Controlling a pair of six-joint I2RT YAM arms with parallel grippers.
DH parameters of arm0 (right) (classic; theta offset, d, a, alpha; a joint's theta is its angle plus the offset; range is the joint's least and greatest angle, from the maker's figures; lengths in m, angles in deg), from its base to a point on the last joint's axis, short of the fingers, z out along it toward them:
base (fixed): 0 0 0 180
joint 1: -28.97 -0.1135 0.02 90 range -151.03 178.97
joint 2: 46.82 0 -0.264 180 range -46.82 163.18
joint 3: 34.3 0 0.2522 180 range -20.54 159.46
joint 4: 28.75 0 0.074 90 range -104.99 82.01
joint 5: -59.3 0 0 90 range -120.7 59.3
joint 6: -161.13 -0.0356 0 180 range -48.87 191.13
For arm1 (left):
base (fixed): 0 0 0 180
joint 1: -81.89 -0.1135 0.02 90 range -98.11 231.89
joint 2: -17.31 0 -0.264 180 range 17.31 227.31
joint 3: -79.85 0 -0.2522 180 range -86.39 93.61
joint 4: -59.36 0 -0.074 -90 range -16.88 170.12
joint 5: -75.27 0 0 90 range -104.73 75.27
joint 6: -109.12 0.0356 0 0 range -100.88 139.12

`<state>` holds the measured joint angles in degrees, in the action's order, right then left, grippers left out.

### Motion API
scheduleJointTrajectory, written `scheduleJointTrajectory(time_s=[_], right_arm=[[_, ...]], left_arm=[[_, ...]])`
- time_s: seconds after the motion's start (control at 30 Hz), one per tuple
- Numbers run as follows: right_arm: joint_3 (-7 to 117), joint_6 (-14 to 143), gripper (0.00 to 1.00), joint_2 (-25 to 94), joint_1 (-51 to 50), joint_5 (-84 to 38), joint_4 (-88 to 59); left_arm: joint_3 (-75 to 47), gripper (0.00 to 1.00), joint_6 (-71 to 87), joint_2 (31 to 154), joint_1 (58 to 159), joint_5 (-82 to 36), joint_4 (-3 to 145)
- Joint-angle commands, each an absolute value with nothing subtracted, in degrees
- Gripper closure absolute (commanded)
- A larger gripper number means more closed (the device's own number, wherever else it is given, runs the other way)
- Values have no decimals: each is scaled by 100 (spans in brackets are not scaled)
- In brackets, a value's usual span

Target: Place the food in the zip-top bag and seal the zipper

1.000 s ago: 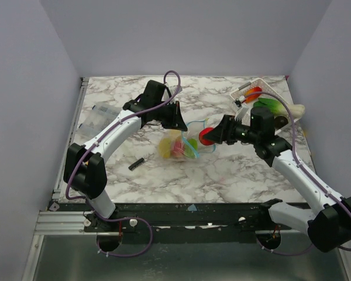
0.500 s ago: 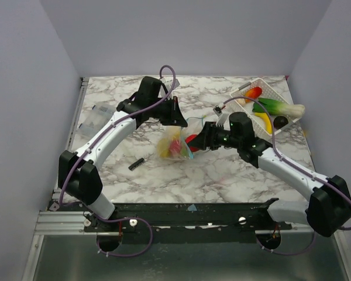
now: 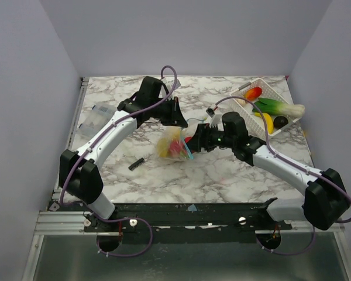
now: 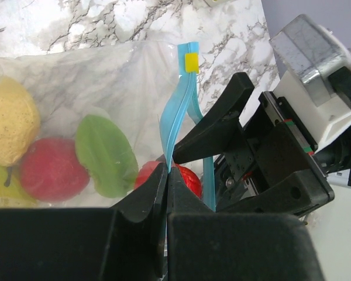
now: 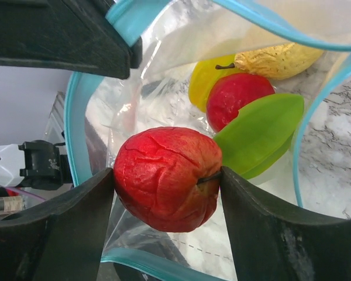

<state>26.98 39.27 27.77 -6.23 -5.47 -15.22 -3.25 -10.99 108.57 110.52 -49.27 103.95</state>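
Observation:
The clear zip-top bag [image 3: 171, 144] lies mid-table with yellow, red and green toy food inside [image 4: 52, 158]. My left gripper [image 3: 176, 122] is shut on the teal-blue zipper strip [image 4: 174, 126] and holds the bag's mouth up and open. My right gripper [image 3: 194, 141] is opening to let go of a red toy apple [image 5: 167, 177] inside the bag's mouth, ringed by the zipper [image 5: 76, 129]. Beyond the apple, a green piece [image 5: 260, 132], a red fruit [image 5: 237, 96] and yellow fruits [image 5: 278, 58] lie in the bag.
A white basket [image 3: 273, 93] at the back right holds an orange-red piece, a green-and-white leek, a yellow piece and a dark one. A small black bar [image 3: 137, 163] lies near the left front. A clear packet [image 3: 96, 117] lies by the left edge.
My right gripper has moved left with the red apple, from beside the bag into its open mouth. My left gripper still holds the zipper edge, almost unmoved.

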Motion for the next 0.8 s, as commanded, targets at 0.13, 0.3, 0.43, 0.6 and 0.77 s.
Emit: scheduleJointTrajectory(time_s=[0.13, 0.3, 0.43, 0.6, 0.77], right_arm=[[3109, 4086, 22, 3002, -653, -310, -1407], [3052, 3860, 20, 2794, -650, -422, -1624], [3020, 3520, 21, 2407, -651, -1221, -1519], [3726, 3653, 21, 2138, -647, -2471, -253], [4584, 4203, 21, 2264, -640, -4185, 1069]], left_arm=[[-284, 100, -781, 10718, 11028, -4920, 10401], [-250, 100, -688, 10640, 11036, -5019, 10610], [-502, 100, -720, 10336, 11063, -4870, 10402], [-618, 100, -700, 10209, 11077, -4786, 10379], [-563, 100, -664, 10349, 11090, -4793, 10511]])
